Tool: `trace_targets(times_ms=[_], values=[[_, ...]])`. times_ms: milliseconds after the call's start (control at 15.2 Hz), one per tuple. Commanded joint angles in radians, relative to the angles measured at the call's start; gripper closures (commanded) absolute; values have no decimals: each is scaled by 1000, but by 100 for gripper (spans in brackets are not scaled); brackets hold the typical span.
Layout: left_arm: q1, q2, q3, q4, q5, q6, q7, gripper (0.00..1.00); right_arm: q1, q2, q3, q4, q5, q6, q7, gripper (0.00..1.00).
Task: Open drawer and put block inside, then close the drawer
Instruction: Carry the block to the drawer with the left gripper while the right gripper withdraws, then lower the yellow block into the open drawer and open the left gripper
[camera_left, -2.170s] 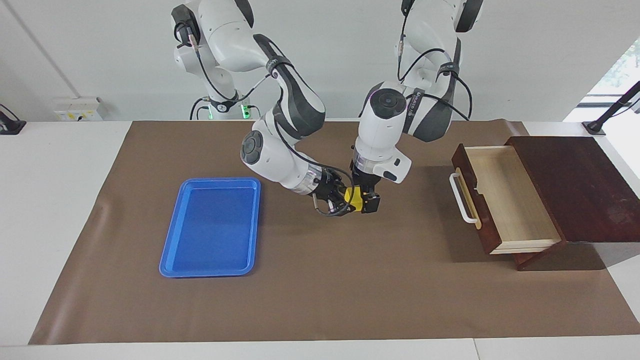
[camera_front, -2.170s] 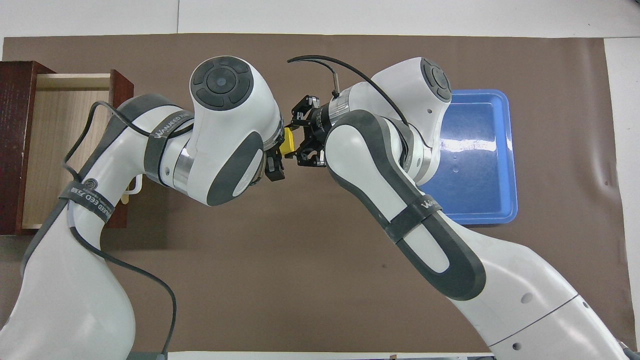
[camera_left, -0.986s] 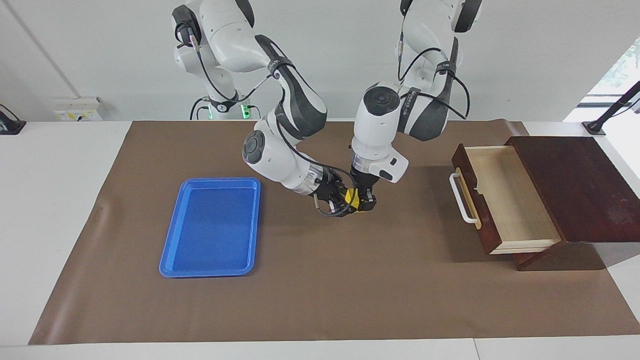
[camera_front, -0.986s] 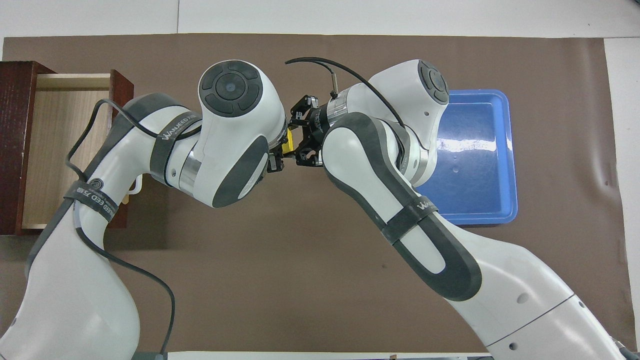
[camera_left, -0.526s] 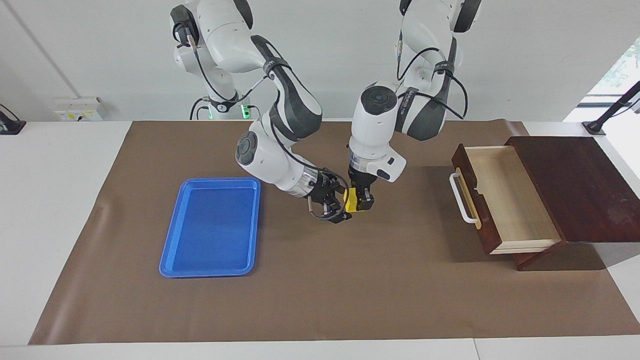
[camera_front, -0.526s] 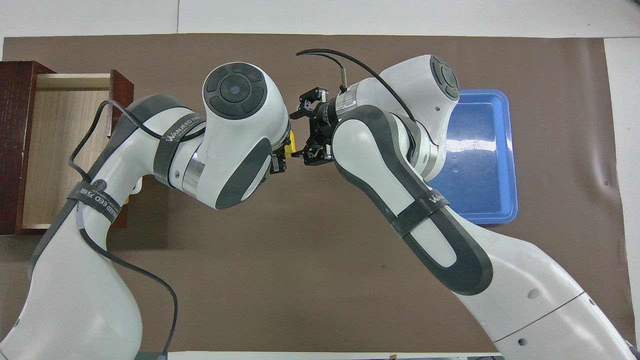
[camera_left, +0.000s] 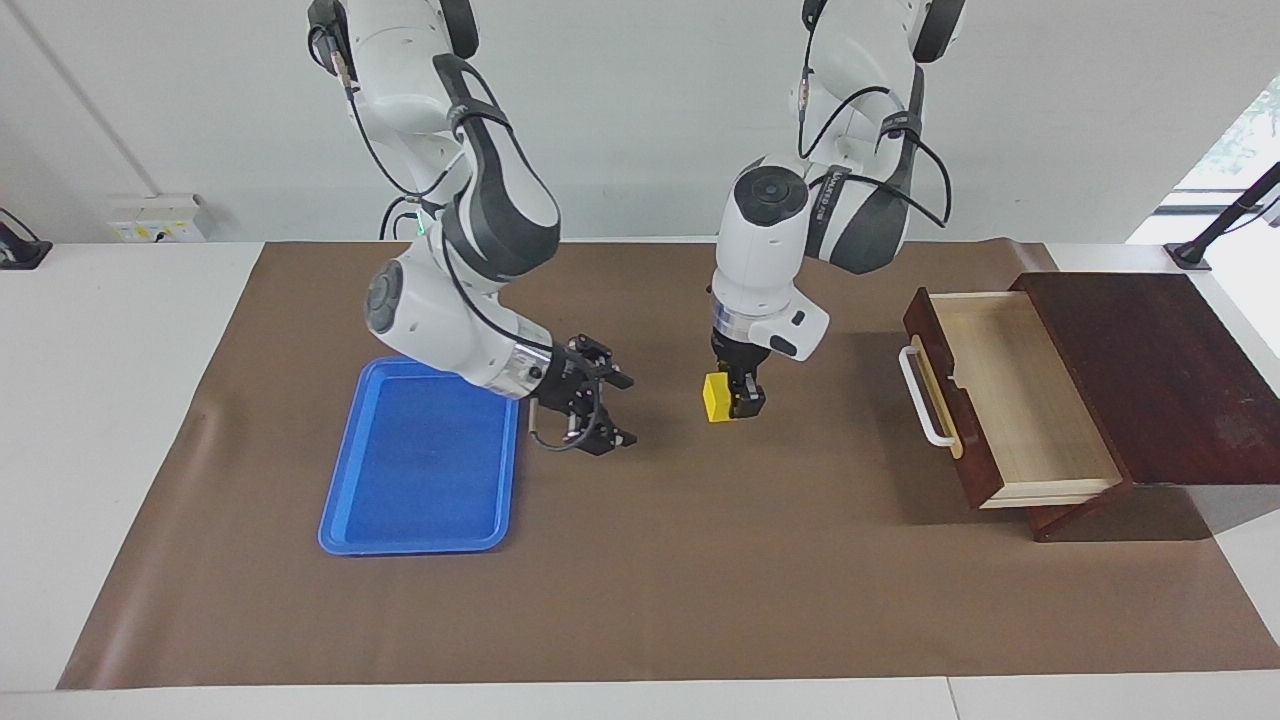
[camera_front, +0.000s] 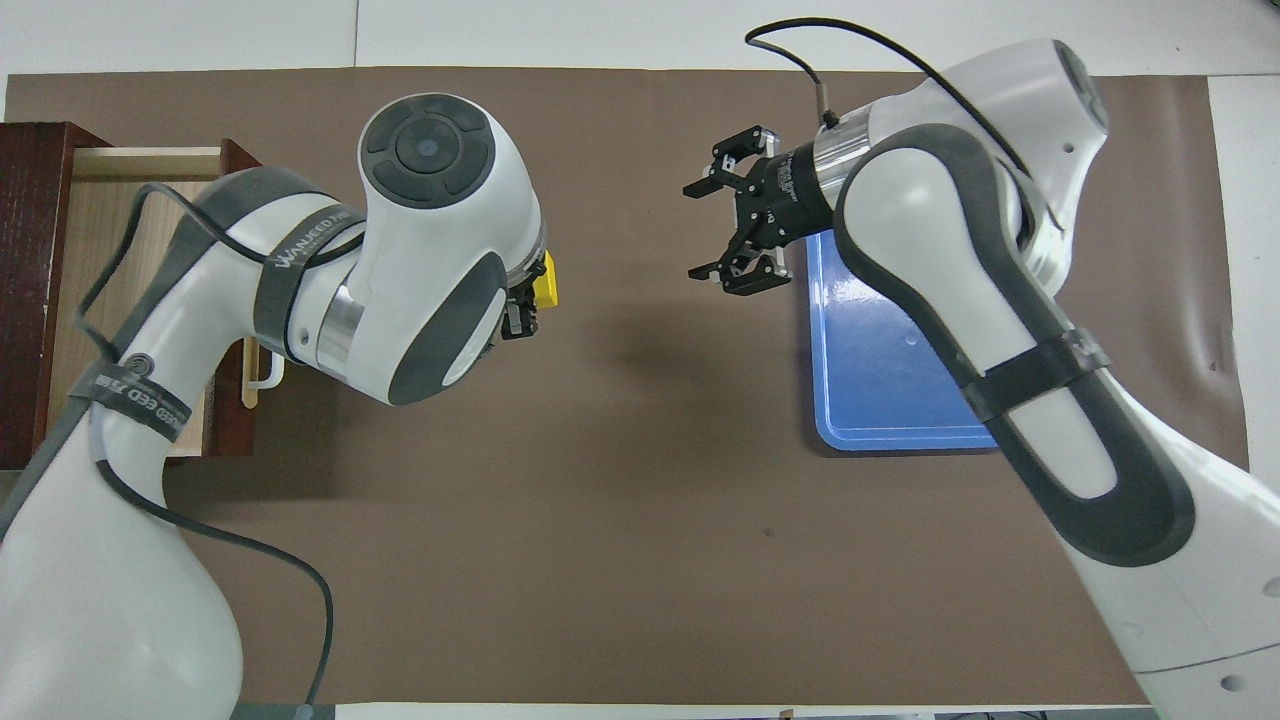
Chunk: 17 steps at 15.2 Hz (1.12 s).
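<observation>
My left gripper (camera_left: 733, 406) is shut on the yellow block (camera_left: 717, 398) and holds it above the brown mat, between the tray and the drawer; the block also shows in the overhead view (camera_front: 546, 289) beside the left gripper (camera_front: 524, 312). The drawer (camera_left: 1010, 400) stands pulled open at the left arm's end of the table, its pale interior bare, its white handle (camera_left: 921, 398) facing the mat's middle. It also shows in the overhead view (camera_front: 105, 240). My right gripper (camera_left: 612, 410) is open and empty, over the mat beside the blue tray; it also shows in the overhead view (camera_front: 703, 230).
A flat blue tray (camera_left: 425, 460) lies on the mat toward the right arm's end of the table, also in the overhead view (camera_front: 880, 380). The dark wooden box (camera_left: 1150, 370) holds the drawer. A brown mat (camera_left: 650, 560) covers the table.
The right gripper let go of the block and drew back toward the blue tray, open. The left gripper keeps the block and has shifted slightly toward the drawer.
</observation>
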Motion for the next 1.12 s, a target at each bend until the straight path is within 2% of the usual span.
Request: trace_targets(times_ms=[0, 329, 526, 789, 920, 1052], values=[[125, -79, -6, 0, -6, -75, 175, 100, -40, -97, 12, -44, -162, -73, -104, 7], [327, -139, -5, -6, -41, -107, 437, 100, -101, -202, 12, -41, -396, -247, -375, 5], [444, -156, -2, -52, -41, -87, 652, 100, -118, -268, 12, -38, -509, -294, -674, 1], [525, -197, 0, -220, -38, 87, 807, 100, -104, -303, 21, -40, -698, -322, -1021, 0], [562, -196, -1, -276, -38, 162, 850, 100, -124, -309, 15, -47, -727, -331, -1255, 0], [564, -196, -1, -331, -38, 216, 838, 100, -149, -311, 14, -44, -727, -319, -1376, 0]])
